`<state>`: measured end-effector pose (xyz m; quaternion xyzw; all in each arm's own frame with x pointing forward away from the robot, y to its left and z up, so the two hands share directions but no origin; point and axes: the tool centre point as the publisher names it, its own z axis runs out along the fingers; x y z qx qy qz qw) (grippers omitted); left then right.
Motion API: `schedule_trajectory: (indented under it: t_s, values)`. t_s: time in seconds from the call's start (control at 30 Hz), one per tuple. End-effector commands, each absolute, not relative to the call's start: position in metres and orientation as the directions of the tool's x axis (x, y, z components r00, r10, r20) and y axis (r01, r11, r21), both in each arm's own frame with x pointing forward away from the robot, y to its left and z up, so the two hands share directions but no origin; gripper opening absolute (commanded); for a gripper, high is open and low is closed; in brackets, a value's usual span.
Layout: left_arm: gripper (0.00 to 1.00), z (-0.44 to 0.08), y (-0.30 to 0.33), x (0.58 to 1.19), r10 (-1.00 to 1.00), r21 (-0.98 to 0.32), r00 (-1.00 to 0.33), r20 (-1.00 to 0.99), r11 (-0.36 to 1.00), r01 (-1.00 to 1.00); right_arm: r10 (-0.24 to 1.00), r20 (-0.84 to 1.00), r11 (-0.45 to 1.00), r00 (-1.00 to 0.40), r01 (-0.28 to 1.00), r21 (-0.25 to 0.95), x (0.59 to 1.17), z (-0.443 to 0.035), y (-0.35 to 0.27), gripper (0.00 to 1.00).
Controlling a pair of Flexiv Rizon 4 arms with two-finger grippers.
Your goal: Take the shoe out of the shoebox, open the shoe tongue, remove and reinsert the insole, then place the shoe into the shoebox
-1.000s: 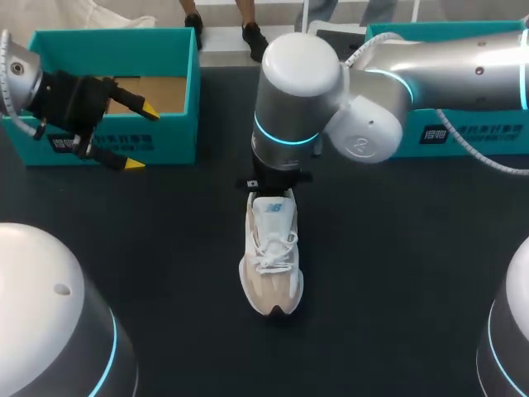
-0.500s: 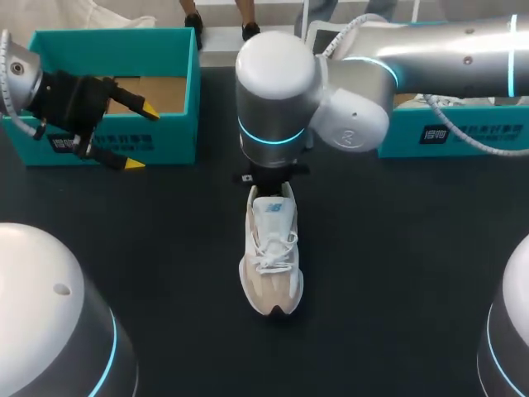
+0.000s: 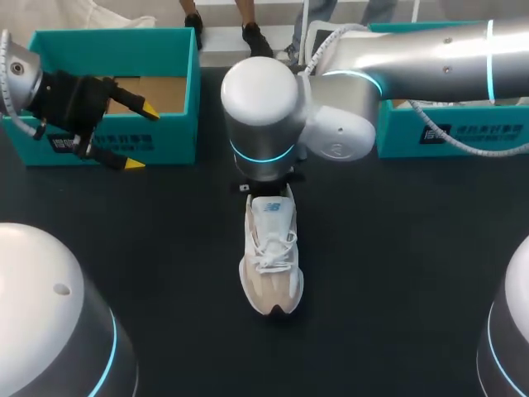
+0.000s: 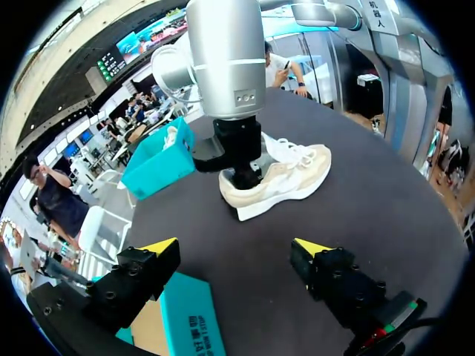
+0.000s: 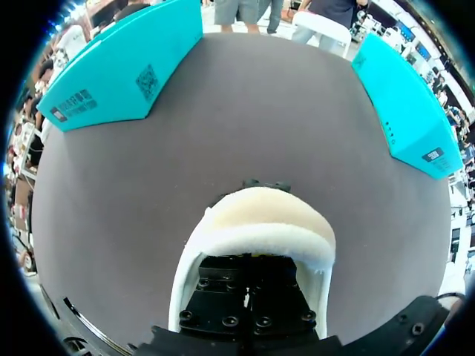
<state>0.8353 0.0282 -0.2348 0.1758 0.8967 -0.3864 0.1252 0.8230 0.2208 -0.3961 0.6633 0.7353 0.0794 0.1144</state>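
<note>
On the dark table [image 3: 397, 265], the left shoebox [image 3: 173, 145] shows brown cardboard inside. The sneaker [image 3: 271, 256] lies outside it, mid-table. The right gripper [image 5: 252, 285] stands down in its heel opening, grasp impossible to tell. The left gripper [image 3: 140, 137] hovers spread wide at the shoebox's front wall.

- The shoe [image 3: 271, 256] has a white upper of woven-looking cloth, a beige toe panel with a soft, napped look, and white cloth laces [image 3: 275, 248].
- Its heel collar [image 5: 260, 222] is cream cloth, padded and faintly fuzzy.
- The table [image 3: 397, 273] is dark, smooth and matt, with hardly any shine.
- The shoebox [image 3: 169, 132] is teal cardboard, matt outside and bare brown board inside.
- The right arm [image 3: 421, 54] has satin silver tubes that look like metal. Its joint cap [image 3: 260, 95] is smooth, glossy white plastic.
- The left gripper [image 4: 236, 247] has a matt black body. Its fingertips [image 4: 159, 245] are smooth, bright yellow plastic.
</note>
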Motion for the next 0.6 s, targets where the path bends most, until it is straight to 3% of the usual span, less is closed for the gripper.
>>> schedule_trajectory:
  t_s: [0.03, 0.3, 0.6]
  values:
    - [1.0, -0.234, 0.029, 0.834, 0.22, -0.647, -0.907, -0.36, 0.641, 0.412, 0.994, -0.078, 0.095, -0.077, 0.958, 0.271, 0.818, -0.389, 0.221, 0.0]
    - [1.0, -0.234, 0.029, 0.834, 0.22, -0.647, -0.907, -0.36, 0.641, 0.412, 0.997, -0.053, 0.071, -0.061, 0.976, 0.206, 0.798, -0.356, 0.212, 0.0]
    - [1.0, -0.234, 0.029, 0.834, 0.22, -0.647, -0.907, -0.36, 0.641, 0.412, 1.0, -0.003, 0.031, -0.031, 0.999, -0.039, 0.768, -0.33, 0.213, 0.0]
